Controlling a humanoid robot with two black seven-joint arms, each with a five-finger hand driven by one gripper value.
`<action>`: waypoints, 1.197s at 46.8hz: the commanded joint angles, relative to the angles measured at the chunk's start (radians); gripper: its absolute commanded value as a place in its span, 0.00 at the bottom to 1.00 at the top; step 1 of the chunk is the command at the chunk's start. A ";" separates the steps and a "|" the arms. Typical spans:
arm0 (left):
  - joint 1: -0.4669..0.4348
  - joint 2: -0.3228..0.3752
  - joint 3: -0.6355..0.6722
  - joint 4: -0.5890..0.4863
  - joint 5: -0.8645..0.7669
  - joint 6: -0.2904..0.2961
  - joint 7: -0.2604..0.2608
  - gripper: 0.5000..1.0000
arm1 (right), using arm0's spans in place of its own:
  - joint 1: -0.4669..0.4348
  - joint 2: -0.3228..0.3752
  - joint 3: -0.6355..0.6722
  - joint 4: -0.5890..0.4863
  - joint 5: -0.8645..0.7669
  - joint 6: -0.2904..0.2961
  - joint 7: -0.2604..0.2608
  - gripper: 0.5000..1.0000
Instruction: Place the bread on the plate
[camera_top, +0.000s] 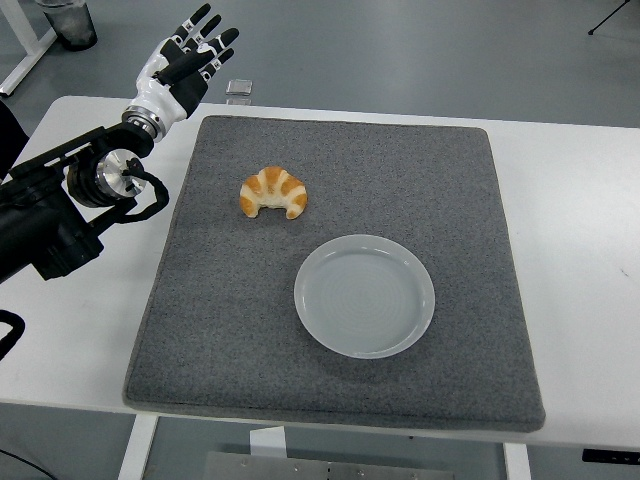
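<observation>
A golden croissant (273, 192) lies on the grey mat (340, 270), in its upper left part. An empty pale grey plate (365, 295) rests on the mat below and to the right of the croissant. My left hand (185, 62) is raised at the table's far left corner, up and to the left of the croissant and well apart from it, fingers spread and holding nothing. Its black arm (60, 205) comes in from the left edge. The right arm does not show.
A small silvery object (238, 88) lies at the table's far edge just beyond the mat. A dark cup-like object (72, 22) stands on the floor at the top left. White tabletop (580, 250) shows right of the mat.
</observation>
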 joint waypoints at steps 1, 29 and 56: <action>-0.001 0.000 0.000 -0.001 0.000 0.000 0.001 0.98 | 0.000 0.000 0.000 0.000 0.000 0.000 0.000 0.91; -0.137 0.073 0.212 -0.078 0.000 0.049 0.035 0.98 | -0.001 0.000 0.000 0.000 0.000 0.000 0.000 0.90; -0.400 0.186 0.683 -0.297 0.521 0.049 0.044 0.98 | -0.001 0.000 0.000 0.000 0.000 0.000 0.000 0.90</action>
